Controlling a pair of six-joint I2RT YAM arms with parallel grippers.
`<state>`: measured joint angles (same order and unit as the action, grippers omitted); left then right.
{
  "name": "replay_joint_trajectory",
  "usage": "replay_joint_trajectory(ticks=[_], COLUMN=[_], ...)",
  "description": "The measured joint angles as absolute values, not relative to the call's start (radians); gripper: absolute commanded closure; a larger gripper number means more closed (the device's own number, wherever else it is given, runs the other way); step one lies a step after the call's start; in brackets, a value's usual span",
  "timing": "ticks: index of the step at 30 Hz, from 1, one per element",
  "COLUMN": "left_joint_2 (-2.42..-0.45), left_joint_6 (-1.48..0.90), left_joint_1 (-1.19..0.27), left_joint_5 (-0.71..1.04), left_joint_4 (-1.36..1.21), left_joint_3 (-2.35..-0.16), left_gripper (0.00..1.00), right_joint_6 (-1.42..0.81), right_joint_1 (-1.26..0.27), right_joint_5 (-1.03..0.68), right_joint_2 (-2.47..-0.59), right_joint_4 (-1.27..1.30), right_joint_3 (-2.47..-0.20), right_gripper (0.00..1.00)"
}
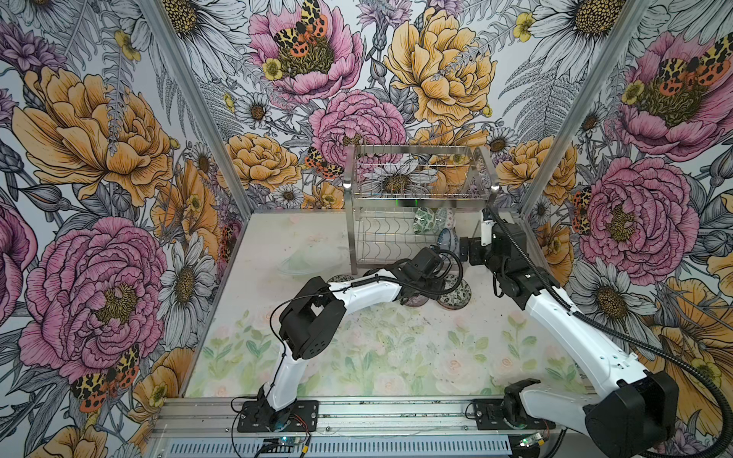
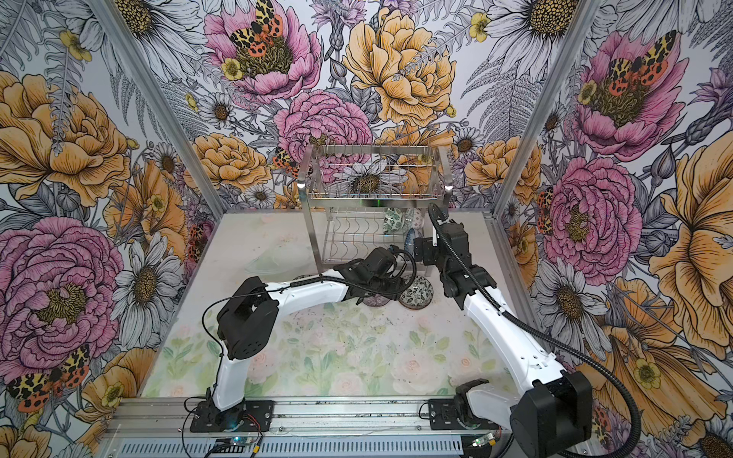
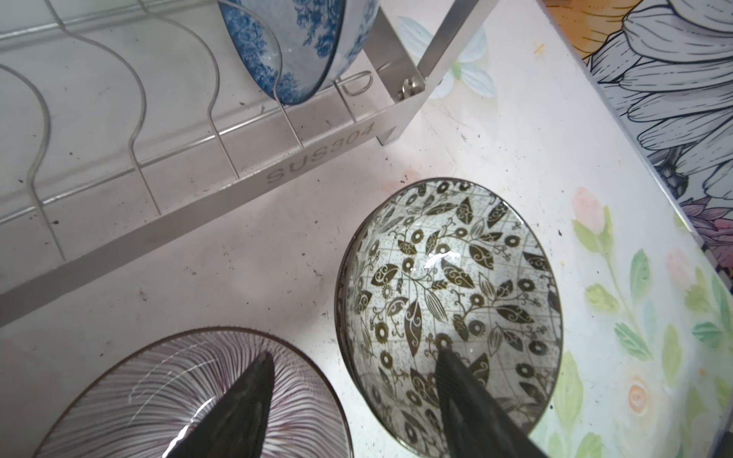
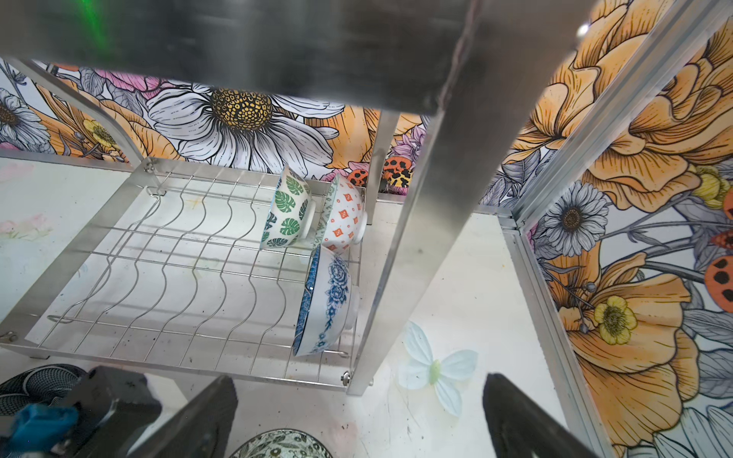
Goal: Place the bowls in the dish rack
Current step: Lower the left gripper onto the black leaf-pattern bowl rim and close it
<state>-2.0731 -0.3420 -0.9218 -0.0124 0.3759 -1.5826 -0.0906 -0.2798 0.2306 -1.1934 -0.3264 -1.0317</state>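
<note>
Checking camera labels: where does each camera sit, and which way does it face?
Top views: high at the front, looking down on the dish rack, left arm and right arm.
Left wrist: behind the left gripper, facing black-and-white bowl on the table.
Right wrist: behind the right gripper, facing the dish rack's lower tier.
Both wrist views share the blue bowl.

Three patterned bowls [image 4: 325,301] on edge in lower tier of steel dish rack [image 4: 412,246]; others [image 3: 448,285] upright in front.
</note>
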Motion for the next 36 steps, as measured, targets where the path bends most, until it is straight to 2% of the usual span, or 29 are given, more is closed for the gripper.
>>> replay_joint_trajectory(ticks=[10, 20, 27, 30, 36], left_joint_2=[-2.123, -2.149, -2.151, -2.151, -2.151], left_joint_6=[-0.331, -0.329, -0.326, -0.326, -0.326], left_joint_1=[-0.944, -0.948, -0.947, -0.947, -0.945], left_joint_5=[-0.045, -0.064, -0.076, -0.082, -0.083], left_joint_4=[0.424, 0.443, 0.444, 0.441, 0.45], left_joint_3=[-1.644, -1.67, -1.689, -1.703, -1.705], left_gripper=[0.63, 0.79, 0.95, 0.99, 1.0], right_joint_6=[-0.097, -0.101, -0.109, -0.112, -0.113], right_joint_1=[-0.274, -0.273, -0.27, -0.268, -0.267], right_joint_5=[0.224, 0.212, 0.211, 0.208, 0.208], right_joint_2=[-1.193, -1.193, -1.193, -1.192, -1.181], right_joint_4=[-0.326, -0.326, -0.326, -0.326, -0.327], right_joint_3=[-1.032, -1.032, -1.032, -1.032, -1.032], right_gripper=[0.02, 0.02, 0.02, 0.02, 0.02])
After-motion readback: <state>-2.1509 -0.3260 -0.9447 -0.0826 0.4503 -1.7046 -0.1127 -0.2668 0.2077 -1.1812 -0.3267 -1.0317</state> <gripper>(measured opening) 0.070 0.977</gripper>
